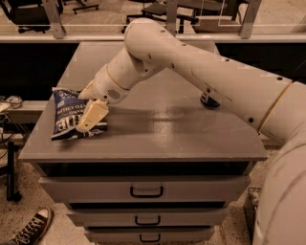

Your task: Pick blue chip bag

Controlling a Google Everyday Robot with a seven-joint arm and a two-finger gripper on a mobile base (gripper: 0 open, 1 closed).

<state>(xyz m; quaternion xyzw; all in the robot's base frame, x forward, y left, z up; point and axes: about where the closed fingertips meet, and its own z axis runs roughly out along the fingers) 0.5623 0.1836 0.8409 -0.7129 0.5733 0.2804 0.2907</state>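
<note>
The blue chip bag (67,115) lies flat near the front left corner of the grey cabinet top (158,129). It is dark blue with white lettering. My gripper (92,116) is at the bag's right end, low over it and overlapping its right edge. The white arm reaches in from the right and crosses the whole cabinet top. I cannot tell whether the gripper touches the bag.
A blue can (209,101) stands at the right of the top, mostly hidden behind my arm. Drawers with dark handles (146,192) are below the top. A sneaker (29,230) is on the floor at bottom left. Office chairs (24,12) stand behind.
</note>
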